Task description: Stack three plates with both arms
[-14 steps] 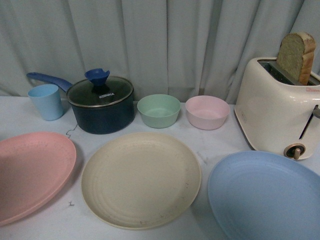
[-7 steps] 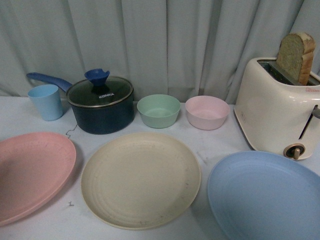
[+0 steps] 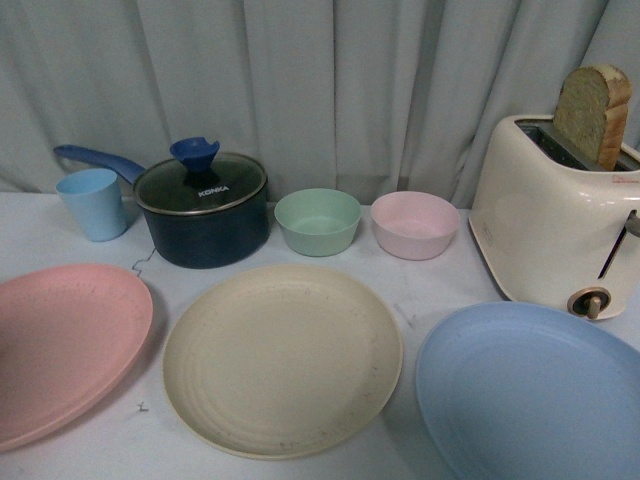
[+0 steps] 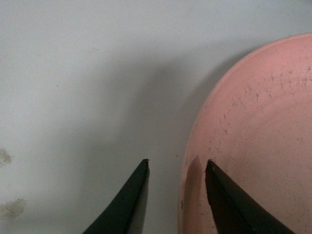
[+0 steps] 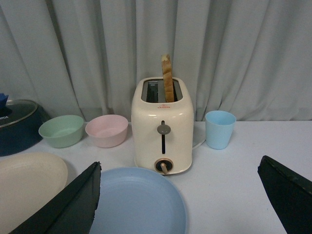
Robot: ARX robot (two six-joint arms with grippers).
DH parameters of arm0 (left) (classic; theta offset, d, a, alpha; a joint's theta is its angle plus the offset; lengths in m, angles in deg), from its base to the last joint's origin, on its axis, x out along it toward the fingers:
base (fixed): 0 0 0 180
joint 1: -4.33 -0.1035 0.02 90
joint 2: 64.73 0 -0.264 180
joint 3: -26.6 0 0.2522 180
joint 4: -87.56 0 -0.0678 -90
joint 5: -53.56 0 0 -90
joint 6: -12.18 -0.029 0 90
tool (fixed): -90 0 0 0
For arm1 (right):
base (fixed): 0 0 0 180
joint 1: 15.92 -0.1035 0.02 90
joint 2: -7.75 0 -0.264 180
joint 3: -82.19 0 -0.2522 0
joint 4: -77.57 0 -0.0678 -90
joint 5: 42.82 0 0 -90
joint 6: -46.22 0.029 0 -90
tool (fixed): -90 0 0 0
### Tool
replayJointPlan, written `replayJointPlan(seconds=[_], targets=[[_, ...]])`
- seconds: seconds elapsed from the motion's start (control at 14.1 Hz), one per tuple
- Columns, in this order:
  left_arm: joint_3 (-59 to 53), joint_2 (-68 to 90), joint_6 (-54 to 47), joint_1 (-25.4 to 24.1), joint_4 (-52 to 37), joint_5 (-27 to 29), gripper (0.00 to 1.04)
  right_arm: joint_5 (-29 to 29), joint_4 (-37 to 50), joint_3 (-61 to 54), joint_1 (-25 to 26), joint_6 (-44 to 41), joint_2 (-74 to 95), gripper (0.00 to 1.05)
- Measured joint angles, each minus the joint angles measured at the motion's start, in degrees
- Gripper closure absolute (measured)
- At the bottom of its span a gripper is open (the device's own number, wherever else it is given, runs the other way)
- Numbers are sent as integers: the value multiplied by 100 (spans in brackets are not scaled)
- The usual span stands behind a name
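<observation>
On the far-left pot lid (image 3: 200,187) I read KONKA. Three plates lie flat along the near bench (image 3: 425,300): pink plate (image 3: 65,350) left (cropped by the frame), cream plate (image 3: 282,358) middle, blue plate (image 3: 530,395) right, also cropped. Being round, none points anywhere. My left claw (image 4: 178,161) is spread astride the pink rim; my right claw (image 5: 179,168) gapes above the blue.

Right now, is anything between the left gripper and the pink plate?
Nothing visible. The left gripper is open right at the rim of the pink plate, with one finger over the plate and the other over bare table. I cannot tell whether it touches the plate.
</observation>
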Motion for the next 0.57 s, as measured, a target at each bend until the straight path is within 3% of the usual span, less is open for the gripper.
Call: replayJointPlan(seconds=[0.14,0.21,0.57], targets=[[-17,9,-24,9,4,-55,94,0,0,0,0,2,0,6],[-17,-28,4,2,101,-157,100,0,0,0,0,2,0,6],[-481,-1598,341,-149,636,-461,102,0,0,0,0,2,0,6]])
